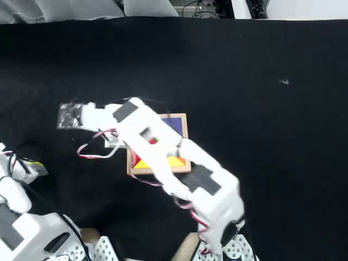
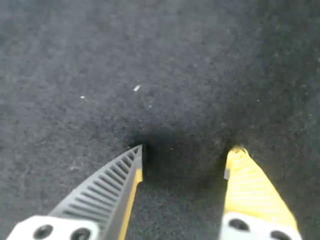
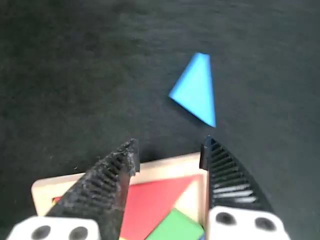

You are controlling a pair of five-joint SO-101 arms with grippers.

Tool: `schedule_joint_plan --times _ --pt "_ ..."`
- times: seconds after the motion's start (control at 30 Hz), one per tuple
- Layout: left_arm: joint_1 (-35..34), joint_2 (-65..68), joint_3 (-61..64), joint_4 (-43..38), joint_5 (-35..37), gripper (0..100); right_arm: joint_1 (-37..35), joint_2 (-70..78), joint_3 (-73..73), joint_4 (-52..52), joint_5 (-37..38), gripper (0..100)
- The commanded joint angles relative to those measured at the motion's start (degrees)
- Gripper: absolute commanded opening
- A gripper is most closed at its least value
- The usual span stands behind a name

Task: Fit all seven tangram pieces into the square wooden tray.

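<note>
The square wooden tray [image 1: 186, 124] lies mid-table, largely covered by my right arm, with purple [image 1: 174, 125], yellow [image 1: 177, 161] and red [image 1: 138, 161] pieces showing in it. My right gripper [image 3: 170, 145] is open, its black fingers straddling the tray's rim [image 3: 165, 166]; a red piece [image 3: 155, 200] and a green piece [image 3: 176, 227] sit inside. A blue triangle [image 3: 196, 90] lies flat on the cloth just beyond the fingertips. From above, that gripper [image 1: 69, 115] hangs left of the tray. My left gripper [image 2: 187, 148] is open over bare black cloth, at the table's near left [image 1: 30, 166].
Black cloth covers the whole table, with open room to the right of and behind the tray. Both arm bases [image 1: 217, 239] stand at the front edge. Grey fabric and cables lie past the far edge.
</note>
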Motion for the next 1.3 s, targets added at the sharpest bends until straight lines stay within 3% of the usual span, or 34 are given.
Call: schedule_joint_plan --times 0.0,0.5,1.1,1.27 --pt "-1.36 -1.85 3.21 -2.64 0.53 27 -0.62 9.71 -19.82 9.49 3.52 20.8" --pt "-1.36 -2.81 3.74 -3.16 0.79 27 2.11 44.26 -84.53 30.42 2.55 20.7" --pt "-1.27 -2.46 3.65 -3.25 0.79 27 0.97 47.52 -74.95 25.41 7.47 20.3" --pt "-1.27 -2.37 3.56 -3.25 0.79 27 0.97 47.69 -74.68 25.49 9.85 6.9"
